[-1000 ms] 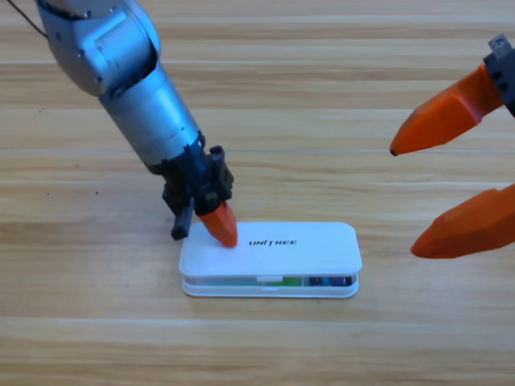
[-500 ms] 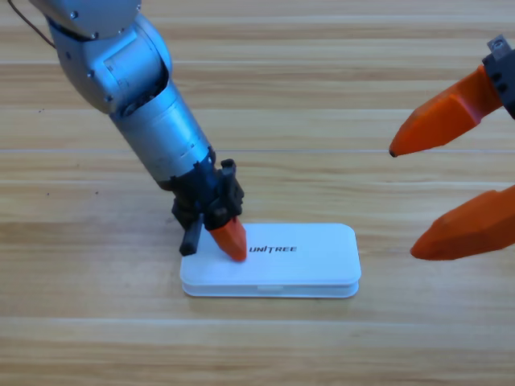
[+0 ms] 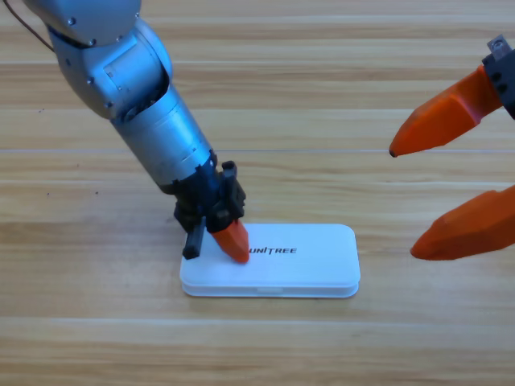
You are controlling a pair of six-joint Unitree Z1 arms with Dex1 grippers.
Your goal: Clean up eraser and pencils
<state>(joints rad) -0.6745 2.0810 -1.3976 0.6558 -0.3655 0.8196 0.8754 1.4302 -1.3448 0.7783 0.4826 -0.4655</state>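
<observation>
Now the white case [image 3: 298, 269] lies shut on the wooden table [image 3: 322, 96], eraser and pencils hidden from view. Left gripper [image 3: 233, 241] presses an orange tip on its lid; jaw gap unreadable. Right gripper [image 3: 430, 193] waits at right edge, jaws wide apart, holding nothing.

Bright, even overhead light; soft shadow under the white case [image 3: 306, 265]; a glossy highlight on the left arm [image 3: 129, 88].

A white case [image 3: 306, 269] with black lettering lies on the pale, streaky wood-grain worktop [image 3: 322, 96], under the silver-grey left arm's black-and-orange tool [image 3: 232, 240]; the right tool [image 3: 451, 189] shows 2 orange jaws.
</observation>
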